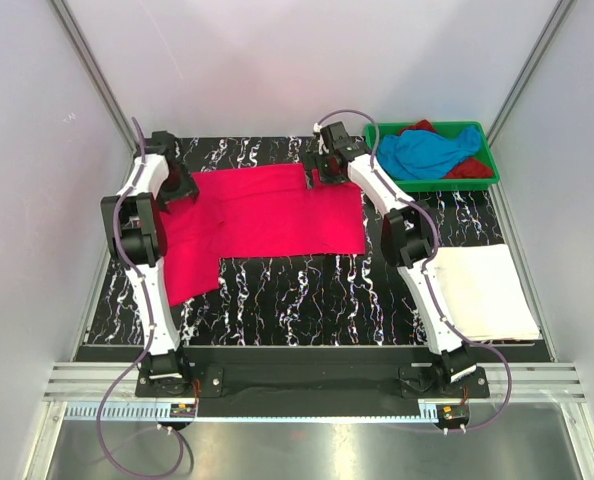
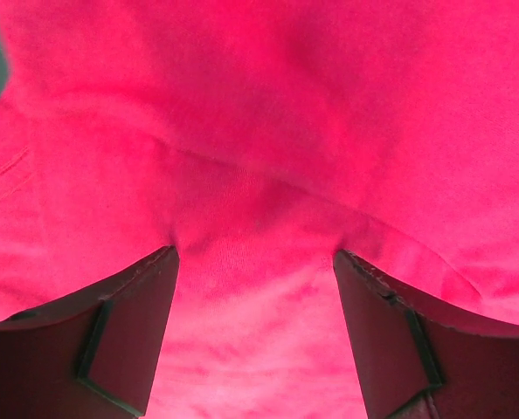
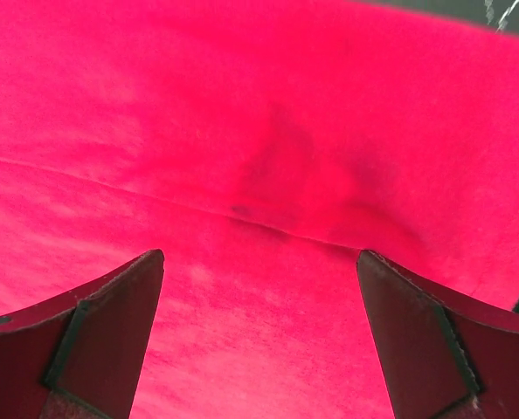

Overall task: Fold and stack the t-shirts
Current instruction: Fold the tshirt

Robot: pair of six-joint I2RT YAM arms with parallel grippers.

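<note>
The pink shirt (image 1: 267, 215) is lying long from nine to three o'clock; the left gripper (image 1: 184, 186) and right gripper (image 1: 320, 170) are hovering wide open over its twelve-o'clock edge.

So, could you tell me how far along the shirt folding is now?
Done: the white t-shirt lies folded at the right of the table. In hand: the hot pink t-shirt has its far side folded in, with the left gripper and right gripper open over its far edge, holding nothing. Left: the sky blue t-shirt and dark red t-shirt sit bunched in the green tray, and nothing is stacked yet.
</note>
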